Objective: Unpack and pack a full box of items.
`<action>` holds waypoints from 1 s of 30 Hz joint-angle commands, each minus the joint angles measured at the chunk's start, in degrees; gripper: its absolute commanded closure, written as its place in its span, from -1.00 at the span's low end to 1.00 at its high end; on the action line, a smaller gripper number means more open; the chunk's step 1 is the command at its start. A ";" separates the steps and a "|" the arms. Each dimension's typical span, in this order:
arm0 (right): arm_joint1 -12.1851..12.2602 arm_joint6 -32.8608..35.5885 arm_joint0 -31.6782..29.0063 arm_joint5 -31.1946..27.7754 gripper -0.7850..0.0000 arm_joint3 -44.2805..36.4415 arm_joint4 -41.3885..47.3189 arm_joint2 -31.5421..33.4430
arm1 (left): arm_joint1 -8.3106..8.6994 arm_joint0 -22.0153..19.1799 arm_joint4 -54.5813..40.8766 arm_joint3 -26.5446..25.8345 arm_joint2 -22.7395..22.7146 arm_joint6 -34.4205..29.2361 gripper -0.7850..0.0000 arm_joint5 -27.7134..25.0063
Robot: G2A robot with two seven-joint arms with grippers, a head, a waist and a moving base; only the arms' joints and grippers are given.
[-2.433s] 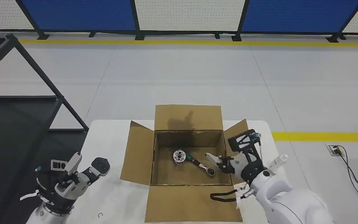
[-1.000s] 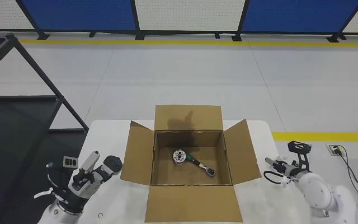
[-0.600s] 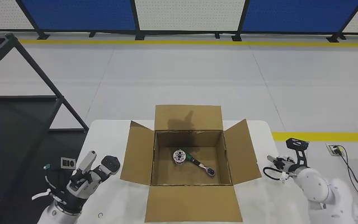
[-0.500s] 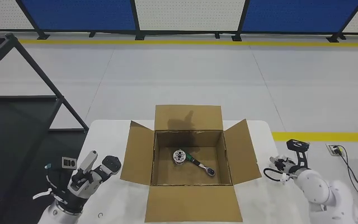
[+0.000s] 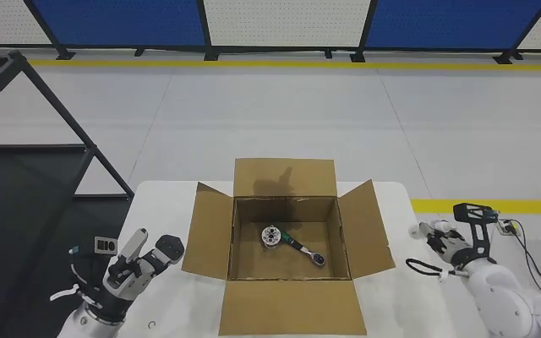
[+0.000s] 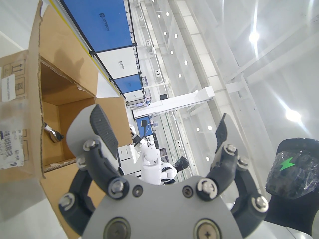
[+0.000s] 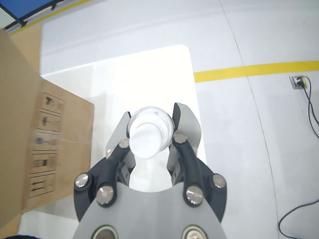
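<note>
Grey floor with a yellow line is stretching out behind the white bench [image 5: 161, 203], and blue and white panels are closing off the far side of the room.

At the bench's left end the left pincer [image 5: 156, 243] is hovering close beside the box's left flap, its fingers [image 6: 103, 125] standing wide apart with nothing between them. Its wrist view is looking past the box's side flap toward the ceiling lights.

At the middle of the bench the box [image 5: 286, 209] is sitting with all four flaps folded outward. Inside it, on the floor, a round part [image 5: 271, 236] is lying toward the left, and a ratchet [image 5: 304, 249] is lying aslant just beside it, its green grip toward the part and its metal head pointing to the right front corner.

At the right end, beyond the box's right flap, the right pincer [image 7: 152, 111] is holding over the bench near its edge — clamped on a small clear bottle [image 7: 147, 138] with a white cap, the cap end facing the wrist camera. A black cord [image 5: 423, 269] is looping just beside this pincer, toward the box; whether it is resting on the bench cannot be told.
</note>
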 commanded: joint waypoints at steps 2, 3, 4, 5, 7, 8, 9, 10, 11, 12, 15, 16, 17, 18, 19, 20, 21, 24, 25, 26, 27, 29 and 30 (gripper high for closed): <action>0.00 1.47 -0.96 2.72 1.00 -9.14 -0.90 -0.74 | -0.04 0.64 -0.89 0.24 -0.57 -0.09 -1.00 -0.87; 0.03 1.86 -1.11 2.59 1.00 -11.27 -0.83 -1.10 | -0.04 0.86 -1.20 0.33 -0.78 -0.17 -1.00 -1.12; 0.06 2.11 -1.13 2.41 1.00 -13.16 -0.76 -1.38 | -0.05 1.08 -1.51 0.42 -1.04 -0.19 -1.00 -1.38; 0.08 2.55 -1.19 2.69 1.00 -14.55 -0.95 -1.71 | -0.06 1.33 -1.73 0.48 -1.30 -0.27 -1.00 -1.64; 0.12 5.13 -0.39 3.71 1.00 -17.21 -0.32 -2.81 | -0.07 1.85 -2.41 0.66 -1.91 -0.45 -1.00 -2.19; 0.15 6.22 0.41 4.00 1.00 -18.29 0.22 -3.43 | -0.08 2.13 -2.74 0.79 -2.23 -0.51 -1.00 -2.43; 0.21 7.21 1.25 3.85 1.00 -19.19 0.28 -4.19 | -0.09 2.38 -3.06 0.91 -2.55 -0.58 -1.00 -2.63; 0.25 8.13 2.16 3.40 1.00 -19.84 0.87 -5.18 | -0.09 2.61 -3.36 1.04 -2.85 -0.67 -1.00 -2.81; 0.30 9.10 3.20 2.43 1.00 -20.18 1.80 -6.26 | -0.10 2.80 -3.65 1.16 -3.14 -0.72 -1.00 -3.06; 0.37 10.13 4.38 1.40 1.00 -20.27 2.24 -7.32 | -0.11 3.02 -3.93 1.28 -3.41 -0.79 -1.00 -3.29; 0.47 13.08 8.24 0.68 1.00 -19.66 1.69 -11.61 | -0.14 3.64 -4.60 1.49 -4.36 -0.76 -1.00 -3.92; 0.43 14.13 9.65 0.80 1.00 -19.11 1.66 -13.58 | -0.16 3.82 -4.70 1.47 -4.80 -0.50 -1.00 -4.24; 0.43 15.63 11.33 0.29 1.00 -18.47 0.97 -15.75 | -0.18 4.01 -5.35 1.40 -5.23 -0.37 -1.00 -4.42; 0.36 16.55 13.12 0.26 1.00 -17.66 0.64 -17.90 | -0.19 4.17 -5.93 1.46 -5.82 -0.20 -1.00 -4.60; 0.26 17.56 14.84 0.17 1.00 -16.58 0.50 -20.16 | -0.19 4.30 -6.17 1.58 -6.42 -0.09 -1.00 -4.71; 0.16 18.50 16.64 -0.01 1.00 -15.53 -0.35 -22.37 | -0.19 4.43 -6.54 1.63 -6.89 -0.15 -1.00 -4.77; -0.01 18.97 18.22 -0.12 1.00 -14.32 -0.40 -24.66 | -0.18 4.58 -6.82 1.68 -7.34 -0.29 -1.00 -4.85; -0.61 20.56 22.85 -0.55 1.00 -9.34 -0.85 -31.12 | -0.21 5.12 -7.56 1.89 -8.25 -0.61 -1.00 -5.09; -0.85 21.03 24.46 -0.55 1.00 -7.35 -1.32 -33.17 | -0.22 5.31 -7.67 1.94 -8.46 -0.65 -1.00 -5.18; -1.18 21.02 25.91 -0.46 1.00 -5.14 -0.55 -35.12 | -0.24 5.51 -7.79 1.90 -8.63 -0.76 -1.00 -5.26; -1.49 21.29 27.46 -0.64 1.00 -2.53 0.03 -36.90 | -0.25 5.70 -7.88 1.87 -8.83 -0.83 -1.00 -5.37; -2.21 21.02 30.35 -1.15 1.00 2.64 1.62 -40.30 | -0.29 6.02 -7.96 1.89 -9.16 -0.83 -1.00 -5.56; -2.56 20.89 31.65 -1.61 1.00 5.20 2.54 -41.83 | -0.30 6.15 -8.03 1.86 -9.28 -0.87 -1.00 -5.60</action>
